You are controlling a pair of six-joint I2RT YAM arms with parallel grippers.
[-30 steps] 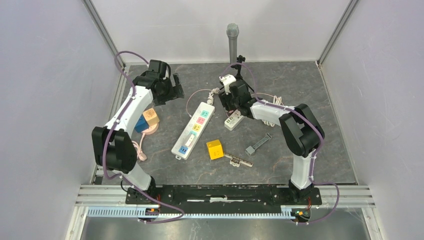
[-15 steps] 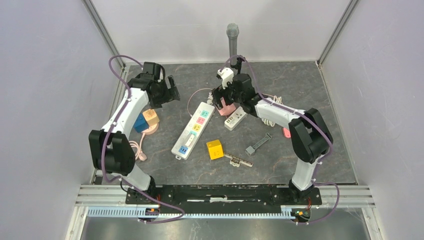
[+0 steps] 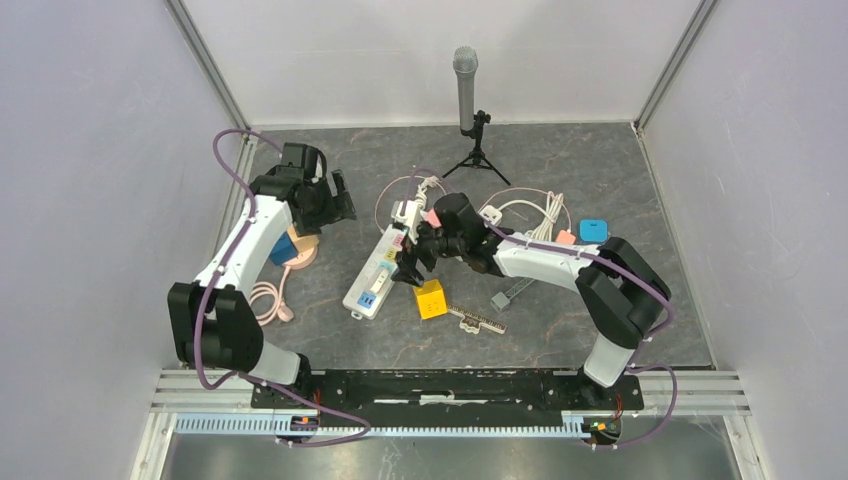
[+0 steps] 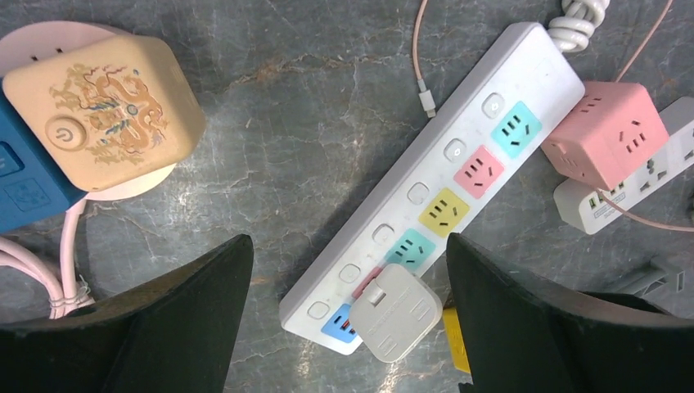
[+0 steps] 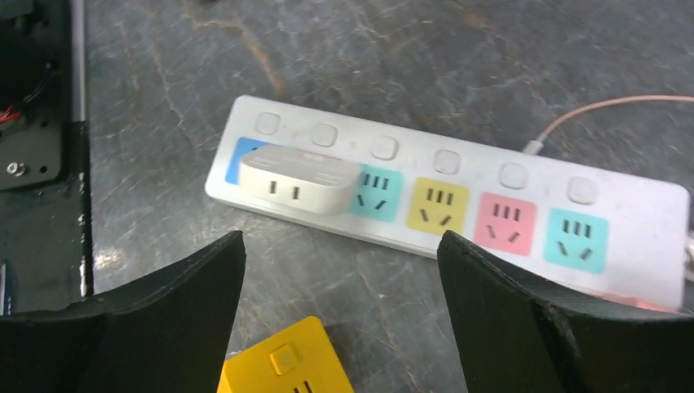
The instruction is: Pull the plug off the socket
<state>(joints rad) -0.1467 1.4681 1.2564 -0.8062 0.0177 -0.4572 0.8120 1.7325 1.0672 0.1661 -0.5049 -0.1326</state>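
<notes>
The pull is not yet begun: the white plug (image 5: 299, 180) sits seated in the power strip (image 5: 499, 214), at its end toward the table's (image 5: 409, 49) near edge, with the right fingers (image 5: 164, 319) spread empty above it and the left fingers (image 4: 164, 327) likewise released.

A white plug (image 5: 299, 180) sits seated in the power strip (image 5: 413, 160).

Left end effector (image 4: 348, 246) spread wide, right end effector (image 5: 341, 246) likewise
</notes>
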